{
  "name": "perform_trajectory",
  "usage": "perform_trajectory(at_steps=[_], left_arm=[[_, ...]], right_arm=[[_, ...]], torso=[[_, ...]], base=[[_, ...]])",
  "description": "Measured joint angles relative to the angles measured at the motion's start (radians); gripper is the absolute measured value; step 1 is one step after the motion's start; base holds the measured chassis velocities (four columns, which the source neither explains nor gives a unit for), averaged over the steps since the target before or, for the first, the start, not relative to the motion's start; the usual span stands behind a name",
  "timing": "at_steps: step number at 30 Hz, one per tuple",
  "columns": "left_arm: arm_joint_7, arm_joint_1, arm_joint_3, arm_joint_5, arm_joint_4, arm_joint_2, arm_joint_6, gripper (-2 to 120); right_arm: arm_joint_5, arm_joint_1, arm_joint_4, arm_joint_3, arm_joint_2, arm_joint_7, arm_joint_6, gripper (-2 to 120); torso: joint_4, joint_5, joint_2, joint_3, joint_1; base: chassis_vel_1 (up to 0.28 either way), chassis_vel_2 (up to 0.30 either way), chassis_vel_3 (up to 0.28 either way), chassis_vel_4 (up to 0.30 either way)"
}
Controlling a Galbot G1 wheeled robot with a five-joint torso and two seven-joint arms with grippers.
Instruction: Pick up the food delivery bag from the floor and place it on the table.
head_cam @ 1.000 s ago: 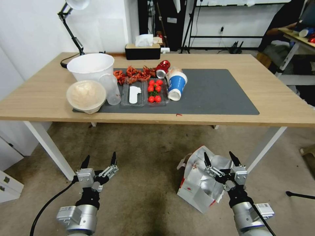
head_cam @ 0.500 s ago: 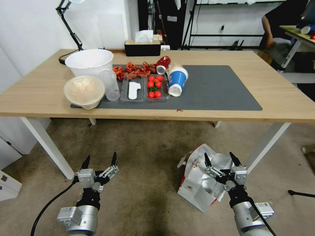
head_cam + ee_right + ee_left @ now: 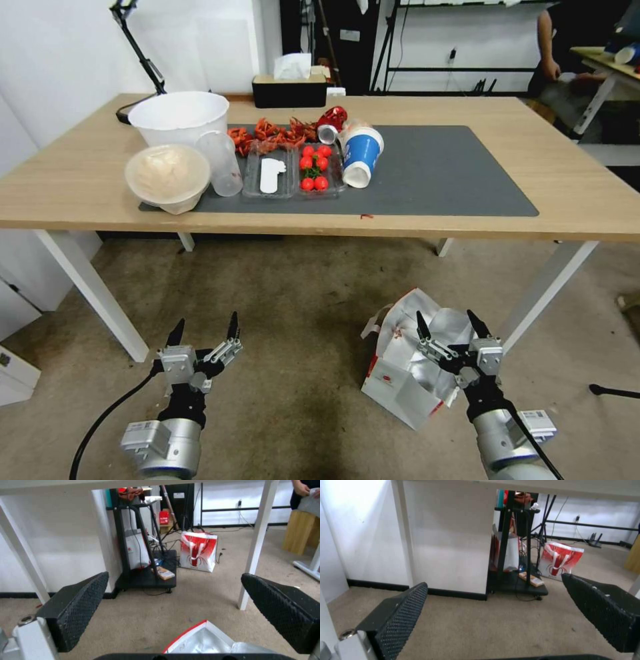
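The food delivery bag (image 3: 404, 377) stands on the floor (image 3: 293, 320) at the right, in front of the table (image 3: 67, 187). It is white with red trim and its silver foil lining gapes open. My right gripper (image 3: 449, 323) hovers open just above the bag's open top. In the right wrist view the bag's red-edged rim (image 3: 200, 640) lies below the right gripper (image 3: 173, 585). My left gripper (image 3: 205, 328) hangs open over bare carpet at the left, and the left wrist view shows the left gripper (image 3: 493, 591) holding nothing.
On the table's dark grey mat (image 3: 440, 173) are a white bowl (image 3: 179, 118), a covered bowl (image 3: 167, 176), a blue cup (image 3: 361, 159), tomatoes (image 3: 313, 172) and crayfish. White table legs (image 3: 100, 300) flank the floor space. A red and white bag (image 3: 198, 551) stands beyond the table.
The whole head picture has shifted, with the table sitting a little higher in view. Both grippers stay open in the same places relative to the bag.
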Motion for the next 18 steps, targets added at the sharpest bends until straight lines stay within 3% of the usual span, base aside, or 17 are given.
perform_trajectory(at_steps=[18], left_arm=[[0.004,-0.010,0.013,0.001,0.019,-0.002,-0.003,100]], right_arm=[[0.001,0.006,-0.012,-0.003,0.002,0.003,0.003,100]], torso=[[0.0000,0.0000,-0.075,-0.049,-0.026]], base=[[0.000,0.000,0.000,0.000]])
